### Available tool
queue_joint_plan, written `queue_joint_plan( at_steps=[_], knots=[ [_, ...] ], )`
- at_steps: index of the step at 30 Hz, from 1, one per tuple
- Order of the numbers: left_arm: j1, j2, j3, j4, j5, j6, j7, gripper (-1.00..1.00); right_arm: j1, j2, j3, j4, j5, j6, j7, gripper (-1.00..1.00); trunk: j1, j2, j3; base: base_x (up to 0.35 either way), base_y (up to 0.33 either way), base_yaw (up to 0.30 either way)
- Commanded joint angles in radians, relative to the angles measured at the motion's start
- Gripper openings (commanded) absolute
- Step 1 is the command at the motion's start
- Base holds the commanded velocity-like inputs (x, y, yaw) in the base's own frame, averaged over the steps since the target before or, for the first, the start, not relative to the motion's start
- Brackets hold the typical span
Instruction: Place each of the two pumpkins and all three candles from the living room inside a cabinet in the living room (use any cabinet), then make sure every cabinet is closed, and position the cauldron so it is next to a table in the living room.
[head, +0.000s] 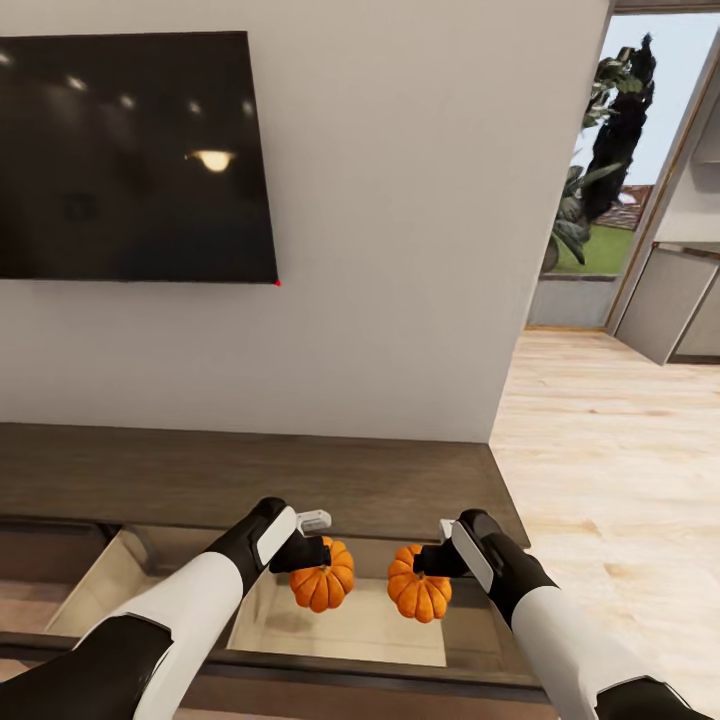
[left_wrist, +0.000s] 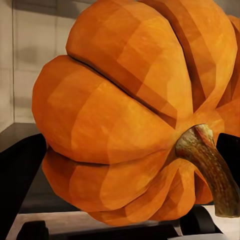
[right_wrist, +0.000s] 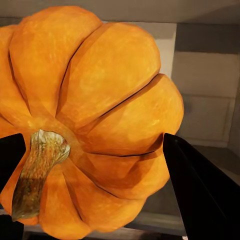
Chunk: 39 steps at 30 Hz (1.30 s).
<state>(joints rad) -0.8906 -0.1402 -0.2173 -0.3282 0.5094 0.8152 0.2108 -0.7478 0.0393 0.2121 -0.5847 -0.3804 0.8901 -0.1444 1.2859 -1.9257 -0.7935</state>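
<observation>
Left pumpkin (head: 323, 587): it is hanging in the air over the open drawer (head: 340, 625), stuck in the left gripper (head: 312, 556). In the left wrist view the pumpkin (left_wrist: 125, 115) is looking big and orange, with deep ribs and a brown bent stem (left_wrist: 212, 167).
Right pumpkin (head: 419, 595): it is hanging just beside the first one, a small gap between them, over the same drawer. In the right wrist view it (right_wrist: 95, 120) is showing its ribs and a pale green-brown stem (right_wrist: 37, 170).
Left gripper: it is squeezing the left pumpkin. Its dark fingers (left_wrist: 20, 185) are sitting on each side of the pumpkin.
Right gripper (head: 432, 560): it is squeezing the right pumpkin. A black finger (right_wrist: 197, 190) is pressing at the pumpkin's side.
Arms: both are reaching forward, white with black ends, the left arm (head: 190, 610) and the right arm (head: 560, 630) pointing in toward each other.
Drawer: it is pulled out of the cabinet (head: 250, 480), and its pale wood inside is showing under the pumpkins.
Cabinet: it is long, low and dark brown, sitting against the white wall (head: 400, 250).
TV (head: 135, 155): it is hanging on the wall above the cabinet, black and shiny with lights glowing in it.
Floor (head: 610, 470): pale wood is running off to the right, toward a window (head: 610, 170) with a dark plant (head: 600, 150).
</observation>
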Motion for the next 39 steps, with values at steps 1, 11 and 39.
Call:
queue_joint_plan(
  at_steps=[1,11,39],
  knots=[
    [-0.001,0.001,-0.007,-0.002,0.011,0.003,0.007,-1.0,-0.001,-0.001,0.004,-0.001,-0.011,0.003,-0.012,-1.0,0.004,-0.008,-0.004,0.0,0.0,0.0],
    [-0.001,0.001,-0.007,-0.002,0.011,0.004,0.008,-1.0,0.0,-0.001,0.003,-0.001,-0.011,0.003,-0.012,-1.0,0.042,-0.078,-0.035,0.0,0.0,0.0],
    [-0.001,0.001,-0.007,-0.002,0.011,0.002,0.008,-1.0,-0.001,0.001,0.004,-0.001,-0.011,0.003,-0.012,-1.0,0.149,-0.274,-0.123,0.0,0.0,0.0]
  ],
)
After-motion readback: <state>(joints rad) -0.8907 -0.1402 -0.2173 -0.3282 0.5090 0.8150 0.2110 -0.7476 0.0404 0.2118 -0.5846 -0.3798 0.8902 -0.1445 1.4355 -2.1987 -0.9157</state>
